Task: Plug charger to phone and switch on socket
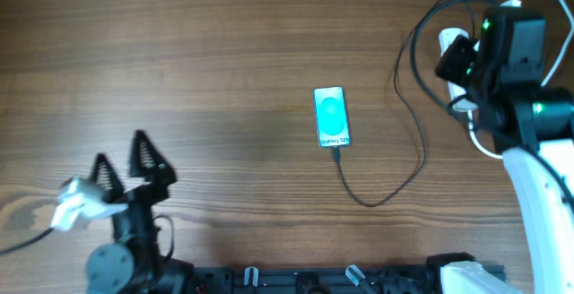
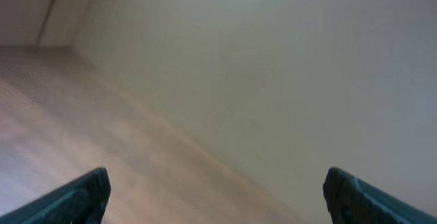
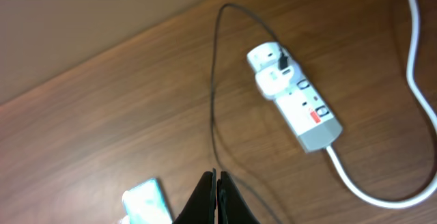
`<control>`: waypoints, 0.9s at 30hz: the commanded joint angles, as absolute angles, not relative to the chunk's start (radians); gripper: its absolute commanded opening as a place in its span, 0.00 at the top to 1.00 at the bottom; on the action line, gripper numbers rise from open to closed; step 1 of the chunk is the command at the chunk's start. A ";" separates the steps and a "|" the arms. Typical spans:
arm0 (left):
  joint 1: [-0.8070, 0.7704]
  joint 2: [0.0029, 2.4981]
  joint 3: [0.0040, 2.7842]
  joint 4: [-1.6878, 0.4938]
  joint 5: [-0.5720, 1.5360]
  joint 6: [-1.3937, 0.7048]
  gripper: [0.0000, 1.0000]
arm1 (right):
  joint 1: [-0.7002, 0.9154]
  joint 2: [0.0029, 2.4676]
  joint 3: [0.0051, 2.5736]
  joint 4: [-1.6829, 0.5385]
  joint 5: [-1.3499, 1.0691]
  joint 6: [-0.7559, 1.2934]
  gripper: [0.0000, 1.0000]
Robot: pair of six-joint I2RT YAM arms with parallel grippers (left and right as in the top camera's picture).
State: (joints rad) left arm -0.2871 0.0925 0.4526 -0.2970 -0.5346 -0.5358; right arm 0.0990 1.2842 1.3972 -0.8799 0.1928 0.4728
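Note:
The phone (image 1: 331,116) lies in the middle of the wooden table, cyan screen up, with the charger cable (image 1: 395,186) at its near end; whether the connector is seated I cannot tell. The thin black cable loops right and back to the white socket strip (image 1: 456,45), mostly hidden under my right arm. In the right wrist view the socket (image 3: 295,98) shows a red switch mark and a white adapter with the cable (image 3: 214,94) leaving it; the phone's corner (image 3: 145,201) is at the lower left. My right gripper (image 3: 217,183) is shut and empty, raised above the table. My left gripper (image 1: 121,159) is open and empty at the near left.
A thick white lead (image 3: 416,67) runs from the socket's end and curves along the right edge. The left wrist view shows only blurred table (image 2: 82,135) and wall. The arm bases (image 1: 296,281) stand along the near edge.

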 commanded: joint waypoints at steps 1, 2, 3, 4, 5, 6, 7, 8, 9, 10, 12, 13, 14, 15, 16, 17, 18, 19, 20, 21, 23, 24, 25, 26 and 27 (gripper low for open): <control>-0.288 0.087 0.273 -0.137 -0.458 -0.531 0.00 | 0.167 1.205 1.402 -0.908 0.220 0.463 0.95; -0.288 0.087 0.234 -0.097 -0.457 -0.530 0.00 | 0.184 1.188 1.402 -0.917 0.228 0.464 0.95; -0.288 0.087 0.163 -0.027 -0.457 -0.520 0.00 | 0.206 1.168 1.402 -0.931 0.243 0.464 0.95; -0.288 0.087 0.126 0.004 -0.457 -0.503 0.00 | 0.219 1.155 1.402 -0.938 0.249 0.464 0.96; -0.288 0.087 0.097 0.015 -0.457 -0.492 0.00 | 0.234 1.137 1.402 -0.943 0.248 0.467 0.95; -0.288 0.087 0.075 0.015 -0.457 -0.476 0.00 | 0.244 1.124 1.402 -0.944 0.248 0.474 0.95; -0.288 0.087 0.062 0.011 -0.458 -0.477 0.00 | 0.257 1.109 1.402 -0.944 0.248 0.474 0.95; -0.288 0.087 0.049 0.011 -0.458 -0.477 0.00 | 0.276 1.089 1.402 -0.944 0.248 0.474 0.95; -0.288 0.087 0.045 0.004 -0.462 -0.478 0.00 | 0.287 1.078 1.402 -0.944 0.248 0.474 0.95; -0.288 0.087 0.045 -0.016 -0.461 -0.478 0.00 | 0.300 1.066 1.402 -0.944 0.248 0.474 0.95; -0.288 0.087 0.045 -0.107 -0.461 -0.478 0.00 | 0.319 1.042 1.402 -0.957 0.241 0.477 0.92; -0.288 0.089 0.045 -0.138 -0.461 -0.478 0.00 | 0.326 1.030 1.402 -0.971 0.236 0.487 0.90; -0.288 0.093 0.045 -0.136 -0.461 -0.478 0.00 | 0.327 1.019 1.402 -0.988 0.235 0.507 0.81; -0.288 0.093 0.045 -0.137 -0.461 -0.478 0.00 | 0.327 1.012 1.402 -1.000 0.222 0.525 0.62; -0.288 0.094 0.045 -0.136 -0.461 -0.478 0.00 | 0.327 1.010 1.402 -1.025 0.167 0.550 0.02; -0.288 0.094 0.045 -0.136 -0.461 -0.478 0.00 | 0.327 1.010 1.402 -1.045 0.135 0.552 0.00; -0.288 0.094 0.045 -0.136 -0.461 -0.478 0.00 | 0.327 1.011 1.402 -1.068 0.108 0.553 0.00; -0.288 0.094 0.045 -0.136 -0.461 -0.478 0.00 | 0.327 1.018 1.402 -1.117 0.062 0.553 0.00; -0.288 0.094 0.045 -0.136 -0.461 -0.478 0.00 | 0.327 1.022 1.402 -1.137 0.046 0.553 0.00; -0.288 0.094 0.045 -0.136 -0.461 -0.478 0.00 | 0.327 1.030 1.402 -1.152 0.028 0.553 0.01; -0.288 0.094 0.045 -0.136 -0.461 -0.478 0.00 | 0.327 1.051 1.402 -1.192 0.028 0.525 0.01; -0.288 0.094 0.045 -0.136 -0.461 -0.478 0.00 | 0.327 1.060 1.402 -1.224 0.066 0.498 0.00; -0.288 0.094 0.045 -0.136 -0.461 -0.478 0.00 | 0.327 1.064 1.402 -1.234 0.100 0.496 0.00; -0.288 0.094 0.045 -0.136 -0.461 -0.478 0.00 | 0.327 1.065 1.402 -1.232 0.122 0.482 0.00; -0.288 0.094 0.045 -0.136 -0.461 -0.478 0.00 | 0.327 1.064 1.402 -1.226 0.123 0.452 0.00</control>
